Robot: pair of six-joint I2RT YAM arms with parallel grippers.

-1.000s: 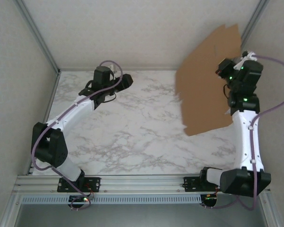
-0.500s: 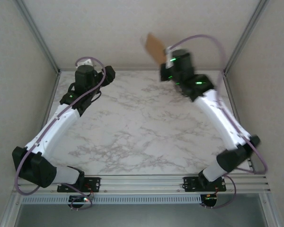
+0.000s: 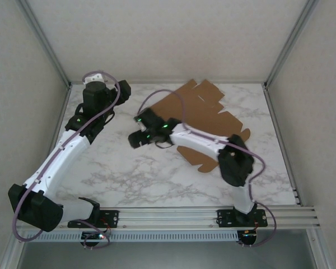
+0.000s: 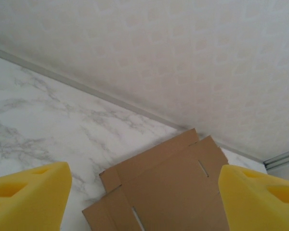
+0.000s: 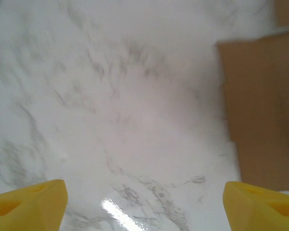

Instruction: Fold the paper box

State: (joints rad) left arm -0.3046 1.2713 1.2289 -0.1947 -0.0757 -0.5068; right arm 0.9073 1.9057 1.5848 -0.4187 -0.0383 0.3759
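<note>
Since a second ago the paper box [image 3: 204, 109] has come down from the air at the far right, where the right gripper [image 3: 137, 138] held it up, and that arm has swung to the middle. The sheet now lies flat on the table [image 3: 129, 174], right of centre. Both grippers are spread wide and empty, the right just beside the sheet and the left gripper [image 3: 123, 89] at the far left. No flap looks raised, though the arm hides part of the sheet, so all the folding seems left to do.
</note>
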